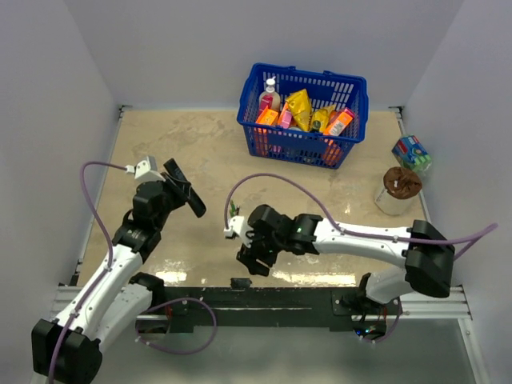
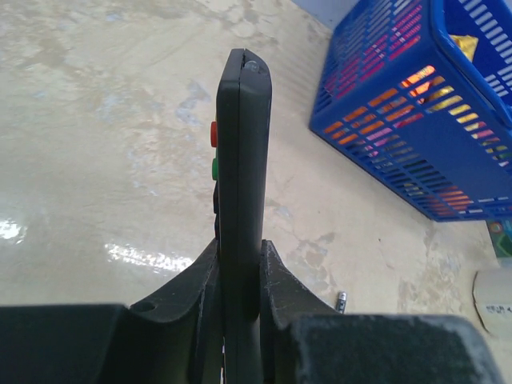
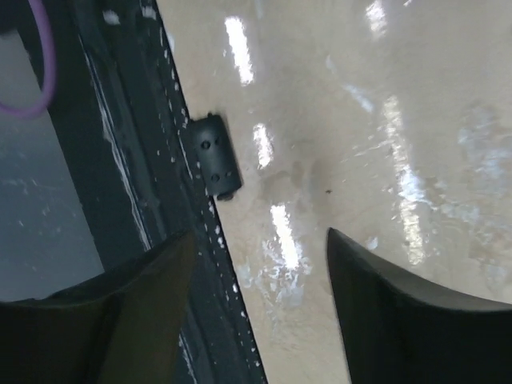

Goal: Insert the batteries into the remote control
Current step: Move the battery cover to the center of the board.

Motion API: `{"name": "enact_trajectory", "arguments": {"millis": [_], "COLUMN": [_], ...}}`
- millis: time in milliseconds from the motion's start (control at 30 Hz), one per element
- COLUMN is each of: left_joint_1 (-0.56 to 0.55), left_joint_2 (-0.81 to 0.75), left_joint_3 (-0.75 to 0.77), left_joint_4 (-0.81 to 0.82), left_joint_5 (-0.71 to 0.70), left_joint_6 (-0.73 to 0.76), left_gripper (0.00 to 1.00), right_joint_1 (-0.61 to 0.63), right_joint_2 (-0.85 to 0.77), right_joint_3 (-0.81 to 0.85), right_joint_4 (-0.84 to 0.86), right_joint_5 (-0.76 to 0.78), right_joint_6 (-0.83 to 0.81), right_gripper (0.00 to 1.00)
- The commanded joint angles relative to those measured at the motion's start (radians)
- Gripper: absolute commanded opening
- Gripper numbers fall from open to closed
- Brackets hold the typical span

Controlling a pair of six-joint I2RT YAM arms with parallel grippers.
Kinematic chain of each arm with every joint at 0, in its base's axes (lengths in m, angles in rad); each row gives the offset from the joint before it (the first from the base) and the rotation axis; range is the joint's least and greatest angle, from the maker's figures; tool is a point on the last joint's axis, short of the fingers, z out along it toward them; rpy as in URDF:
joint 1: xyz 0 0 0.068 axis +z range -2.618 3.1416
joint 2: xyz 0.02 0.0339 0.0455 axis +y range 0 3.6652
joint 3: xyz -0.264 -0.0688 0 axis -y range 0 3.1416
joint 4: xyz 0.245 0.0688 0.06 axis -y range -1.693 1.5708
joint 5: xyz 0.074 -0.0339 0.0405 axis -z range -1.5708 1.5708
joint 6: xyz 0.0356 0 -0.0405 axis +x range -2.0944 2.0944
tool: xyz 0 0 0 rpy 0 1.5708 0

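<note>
My left gripper (image 2: 238, 250) is shut on the remote control (image 2: 242, 144), a slim black bar held edge-on with red and green buttons on its left side. From above, the remote control (image 1: 186, 190) is lifted off the table at the left gripper (image 1: 170, 196). A slim green battery (image 1: 233, 210) lies on the table just beyond my right wrist. It shows as a small cylinder (image 2: 341, 302) in the left wrist view. My right gripper (image 1: 252, 260) hovers open near the table's front edge, and nothing sits between its fingers (image 3: 384, 304).
A small black curved piece with holes (image 3: 214, 156) lies at the table's near edge, against the black rail (image 1: 240, 282). A blue basket (image 1: 302, 112) of groceries stands at the back. A brown-topped cup (image 1: 398, 189) and a small box (image 1: 411, 152) sit at the right.
</note>
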Motion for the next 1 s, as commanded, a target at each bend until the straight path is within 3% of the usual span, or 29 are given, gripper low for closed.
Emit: {"name": "enact_trajectory", "arguments": {"millis": [0, 367, 800, 867, 967], "left_joint_1": [0.043, 0.045, 0.045, 0.045, 0.045], "left_joint_2": [-0.05, -0.118, -0.159, -0.154, -0.142], "left_joint_3": [0.009, 0.023, 0.034, 0.037, 0.04], "left_joint_4": [-0.009, -0.096, -0.119, -0.113, -0.107], "left_joint_5": [0.014, -0.007, -0.012, -0.009, -0.007], "left_joint_6": [-0.029, -0.048, -0.034, -0.031, -0.023], "left_gripper": [0.0, 0.0, 0.0, 0.0, 0.0], "right_joint_1": [0.086, 0.19, 0.224, 0.227, 0.226], "right_joint_2": [0.041, 0.214, 0.331, 0.349, 0.354], "right_joint_3": [0.04, 0.094, 0.125, 0.129, 0.132], "right_joint_4": [-0.043, -0.066, -0.045, -0.046, -0.043], "right_joint_5": [0.062, 0.158, 0.24, 0.241, 0.264], "right_joint_6": [-0.036, -0.031, -0.047, -0.048, -0.048], "right_gripper": [0.6, 0.56, 0.47, 0.44, 0.29]}}
